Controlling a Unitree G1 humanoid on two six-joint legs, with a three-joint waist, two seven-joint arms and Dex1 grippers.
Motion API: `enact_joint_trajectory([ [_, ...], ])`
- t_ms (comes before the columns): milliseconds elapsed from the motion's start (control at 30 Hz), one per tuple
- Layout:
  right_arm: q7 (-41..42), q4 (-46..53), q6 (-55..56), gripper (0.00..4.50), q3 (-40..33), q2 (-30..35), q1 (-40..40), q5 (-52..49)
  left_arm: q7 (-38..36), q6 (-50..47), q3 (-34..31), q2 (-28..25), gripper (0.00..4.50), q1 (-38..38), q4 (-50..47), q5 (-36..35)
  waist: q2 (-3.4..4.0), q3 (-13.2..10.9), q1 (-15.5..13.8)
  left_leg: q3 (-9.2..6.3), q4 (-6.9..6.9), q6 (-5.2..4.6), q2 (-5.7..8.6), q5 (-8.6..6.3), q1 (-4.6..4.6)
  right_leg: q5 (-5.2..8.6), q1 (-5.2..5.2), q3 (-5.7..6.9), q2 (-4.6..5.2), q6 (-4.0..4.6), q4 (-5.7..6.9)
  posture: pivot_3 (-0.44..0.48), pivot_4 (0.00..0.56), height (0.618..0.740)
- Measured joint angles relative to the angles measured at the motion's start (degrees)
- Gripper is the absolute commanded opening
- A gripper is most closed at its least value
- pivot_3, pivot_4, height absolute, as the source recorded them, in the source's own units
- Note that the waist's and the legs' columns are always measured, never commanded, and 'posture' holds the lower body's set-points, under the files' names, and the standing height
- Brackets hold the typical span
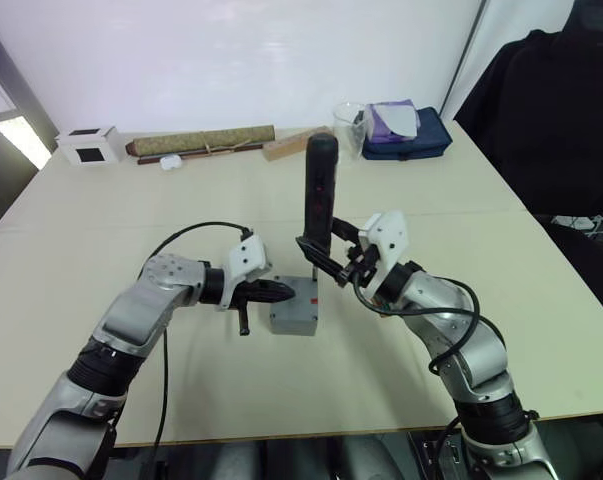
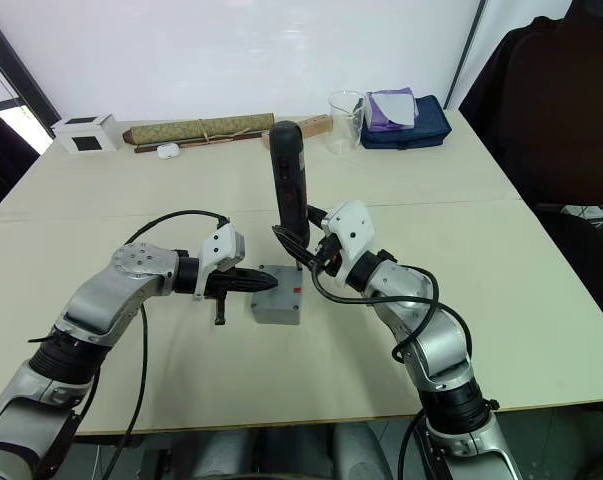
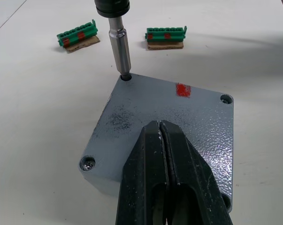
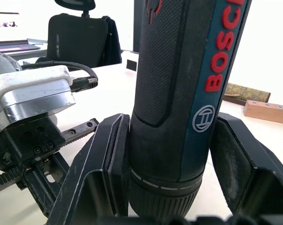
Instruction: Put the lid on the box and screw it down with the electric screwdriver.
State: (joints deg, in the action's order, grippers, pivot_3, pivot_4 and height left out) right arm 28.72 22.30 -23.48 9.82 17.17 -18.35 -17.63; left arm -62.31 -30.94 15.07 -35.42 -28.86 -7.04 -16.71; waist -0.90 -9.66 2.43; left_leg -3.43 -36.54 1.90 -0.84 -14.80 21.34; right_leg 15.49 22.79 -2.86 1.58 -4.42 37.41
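Where the head views look down, the grey box with the lid on it sits near the middle of the pale surface, well in from every edge, with bare room all around it. Along the far edge lie a white cube, a long brown roll, a wooden block, a clear cup and a dark blue pouch, all well apart from the box. The electric screwdriver stands nearly upright, long axis vertical, butt end up and thin bit down at the lid's far corner. The right tool clamps its lower body from the right. The left tool reaches in from the left, its fingers pressed together, tips over the lid's left edge.

From the left wrist, the left tool's two black fingers lie closed against each other on the lid, which lies flat and carries a red mark. The metal bit points straight down into one corner hole. Two green connector strips lie beyond on the surface.

From the right wrist, the black pads grip the screwdriver's textured barrel on both sides.
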Motion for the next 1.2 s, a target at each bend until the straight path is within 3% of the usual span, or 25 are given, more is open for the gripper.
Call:
enact_joint_trajectory([
  [233, 1.7, 1.4, -11.6, 2.17, -4.9, 3.4, -6.7, -7.7, 0.5, -0.2, -0.6, 0.8, 0.0, 0.4, -0.1, -0.6, 0.03, -0.1, -0.1, 0.0, 0.09, 0.0, 0.0, 0.0, 0.14, -0.07, 0.16, 0.0, 0.04, 0.09, -0.09, 0.0, 0.15, 0.74],
  [300, 0.7, 1.4, -17.0, 2.17, -8.6, 4.0, -9.9, -13.0, 0.9, -1.3, -1.7, 1.6, 0.0, 0.9, -0.1, -1.8, 0.12, -0.3, -0.2, 0.03, 0.15, 0.0, 0.01, 0.0, 0.23, -0.1, 0.28, -0.02, 0.07, 0.08, -0.09, 0.0, 0.15, 0.74],
  [400, -4.8, 0.8, -28.1, 2.17, -19.3, 5.9, -21.1, -26.1, 2.8, -4.5, -4.7, 4.4, 0.0, 1.1, 0.6, -5.5, 0.28, -0.7, -0.2, -0.03, 0.08, 0.03, 0.01, 0.04, 0.86, -0.32, 0.85, 0.03, 0.08, -0.09, -0.01, 0.0, 0.15, 0.74],
  [533, -12.6, -7.7, -47.0, 2.17, -33.1, 16.4, -32.3, -43.9, 3.9, -9.6, -10.4, 4.6, 0.0, -0.5, 0.2, -11.5, 0.02, -1.0, -0.8, -0.1, 0.04, 0.03, 0.0, 0.04, 1.2, -0.32, 1.14, 0.15, 0.09, -0.07, 0.01, 0.0, 0.15, 0.74],
  [600, -14.0, -11.5, -53.3, 2.17, -34.7, 21.2, -32.6, -45.5, 3.0, -10.8, -12.0, 2.2, 0.0, -1.6, -1.6, -13.1, 0.11, -1.0, -1.2, 0.03, 0.21, 0.03, 0.03, 0.04, 1.21, -0.32, 1.22, 0.06, 0.09, -0.07, -0.12, 0.0, 0.15, 0.74],
  [733, -14.4, -19.4, -66.1, 2.17, -32.6, 31.4, -31.3, -44.3, -1.4, -11.5, -11.5, -2.5, 0.0, -1.9, -7.0, -15.3, 0.27, -1.1, -1.4, 0.21, 0.35, 0.03, 0.08, 0.04, 1.55, -0.32, 1.65, -0.05, 0.12, -0.07, -0.2, 0.0, 0.15, 0.74],
  [867, -12.1, -25.0, -68.6, 2.17, -25.8, 40.9, -23.8, -43.9, -6.1, -10.8, -8.5, -6.5, 0.0, -1.1, -11.4, -15.4, 0.34, -1.2, -1.5, 0.18, 0.3, 0.02, 0.05, 0.04, 1.89, -0.32, 1.9, 0.0, 0.09, -0.08, -0.26, 0.0, 0.15, 0.74],
  [1100, -7.1, -32.3, -68.6, 2.17, -15.1, 42.5, -19.8, -36.8, -6.2, -6.2, -2.7, -4.3, 0.0, -1.0, -11.4, -12.2, 0.46, -1.3, -1.2, 0.18, -0.03, 0.01, -0.01, 0.05, 1.9, -0.36, 1.89, -0.05, -0.08, -0.05, -0.13, 0.0, 0.15, 0.74],
  [1200, -5.4, -32.6, -68.4, 2.17, -13.9, 42.6, -19.7, -35.3, -5.7, -6.2, -2.7, -4.2, 0.0, -0.9, -11.5, -12.1, 0.48, -1.3, -1.1, 0.18, -0.12, 0.01, -0.02, 0.04, 1.91, -0.37, 1.89, -0.05, -0.1, -0.06, -0.09, 0.0, 0.15, 0.74],
])
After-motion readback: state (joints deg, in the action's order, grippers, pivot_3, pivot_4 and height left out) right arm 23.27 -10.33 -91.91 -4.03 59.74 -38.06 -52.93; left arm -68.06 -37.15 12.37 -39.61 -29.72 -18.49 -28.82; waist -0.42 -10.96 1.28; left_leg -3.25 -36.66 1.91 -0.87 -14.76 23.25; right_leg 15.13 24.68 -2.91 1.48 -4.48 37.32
